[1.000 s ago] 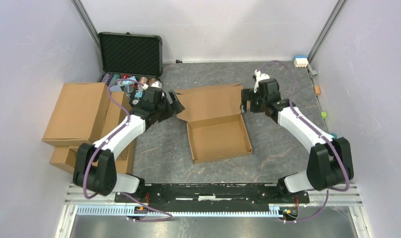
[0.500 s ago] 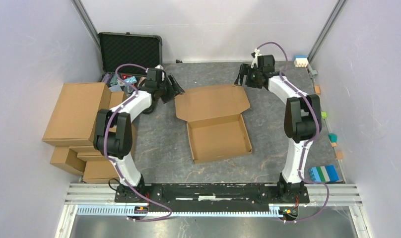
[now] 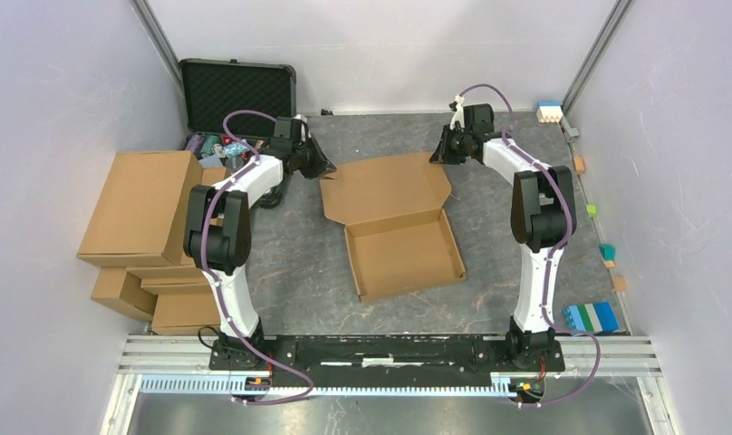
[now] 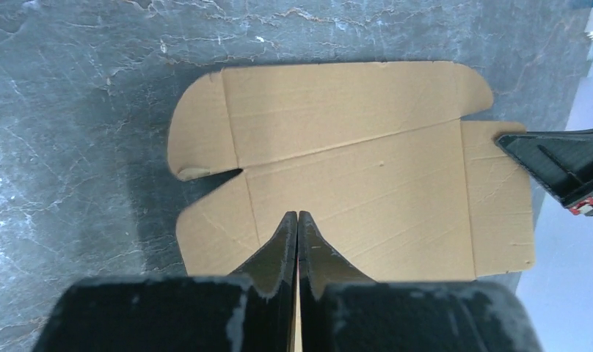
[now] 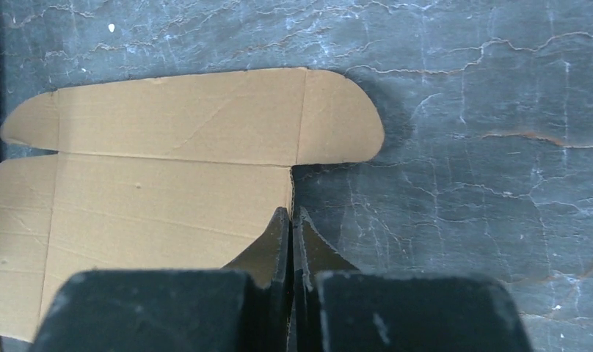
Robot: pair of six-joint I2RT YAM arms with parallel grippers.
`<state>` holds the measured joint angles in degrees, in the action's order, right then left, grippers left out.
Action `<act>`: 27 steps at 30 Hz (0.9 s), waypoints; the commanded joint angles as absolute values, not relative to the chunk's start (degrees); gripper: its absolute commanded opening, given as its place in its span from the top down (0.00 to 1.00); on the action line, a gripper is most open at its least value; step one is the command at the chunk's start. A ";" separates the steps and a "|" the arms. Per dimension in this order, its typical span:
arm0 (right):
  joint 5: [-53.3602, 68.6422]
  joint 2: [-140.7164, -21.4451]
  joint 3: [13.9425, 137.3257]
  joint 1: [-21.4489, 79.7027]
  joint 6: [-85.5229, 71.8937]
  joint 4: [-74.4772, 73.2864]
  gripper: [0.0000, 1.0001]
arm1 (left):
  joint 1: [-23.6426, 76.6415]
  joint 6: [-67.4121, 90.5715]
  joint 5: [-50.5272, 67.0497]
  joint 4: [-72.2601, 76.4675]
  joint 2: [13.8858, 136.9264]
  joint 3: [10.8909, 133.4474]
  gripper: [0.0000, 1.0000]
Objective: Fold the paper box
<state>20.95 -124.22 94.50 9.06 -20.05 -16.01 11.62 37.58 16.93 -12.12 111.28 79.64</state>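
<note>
Paper box (image 3: 403,254) sits mid-frame, tray walls up but lid lying flat, left gripper (image 3: 329,169) and right gripper (image 3: 435,156) squeezed shut at the lid's upper corners, so closing's left.

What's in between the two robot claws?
The open lid of the paper box lies there, stretching from the left gripper to the right gripper. The top view shows it best.

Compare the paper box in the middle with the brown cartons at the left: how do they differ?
The paper box lies open, its lid spread out; the cartons are closed. The paper box is shallow and single; the cartons are bulkier and stacked. Both are plain brown cardboard.
</note>
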 commanded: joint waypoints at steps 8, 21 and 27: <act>13.72 -112.46 92.62 12.44 -12.55 -13.88 1.00 | 12.97 29.96 4.90 -22.24 101.93 81.90 0.37; 14.16 -109.04 88.15 12.74 -12.01 -11.14 1.00 | 9.72 33.05 9.49 -20.30 100.56 71.37 0.31; 14.85 -108.99 87.80 12.90 -12.10 -10.55 1.00 | 8.97 38.25 20.35 -9.07 100.01 65.66 0.56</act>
